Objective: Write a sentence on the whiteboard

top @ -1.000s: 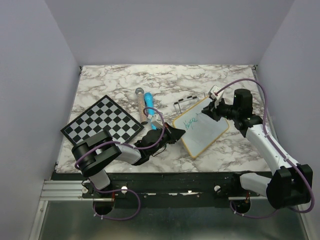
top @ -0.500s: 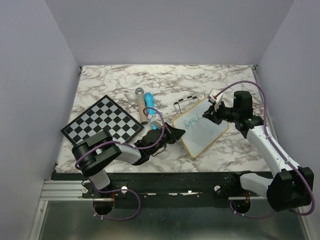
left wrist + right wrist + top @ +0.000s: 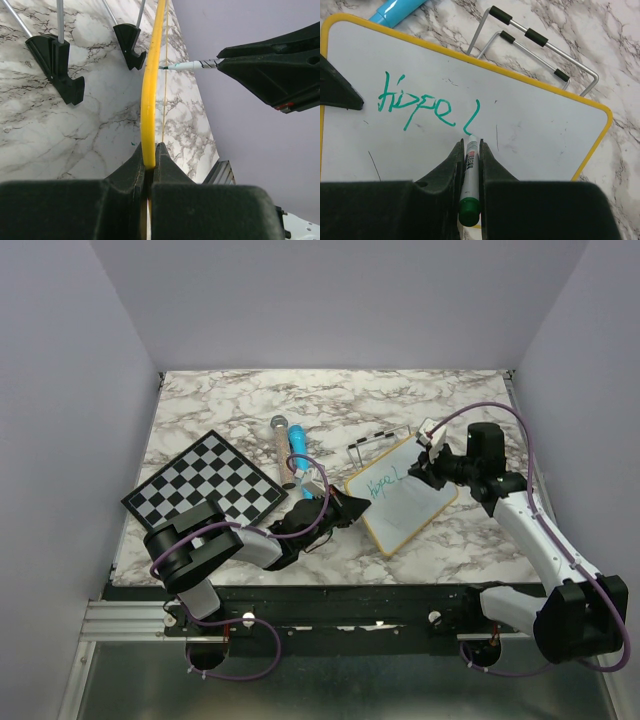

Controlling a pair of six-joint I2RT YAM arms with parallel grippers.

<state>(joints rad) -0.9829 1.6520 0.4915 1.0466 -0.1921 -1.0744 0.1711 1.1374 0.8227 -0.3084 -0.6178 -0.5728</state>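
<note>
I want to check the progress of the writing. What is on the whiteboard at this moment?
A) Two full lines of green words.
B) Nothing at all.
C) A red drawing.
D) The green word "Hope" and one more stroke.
D: on the whiteboard the sentence reads only "Hope" plus one stroke, and the tip of the marker in the right claw is at that stroke.

Odds and ends on the marbled counter [image 3: 250, 395]

A black-and-white chessboard [image 3: 203, 488] lies flat at the left, turned cornerwise. Just beside its right corner, a blue microphone [image 3: 298, 447] and a tan stick with a gray head [image 3: 282, 440] lie side by side. Farther right rests a silver wire stand [image 3: 540, 45] with black feet.
</note>
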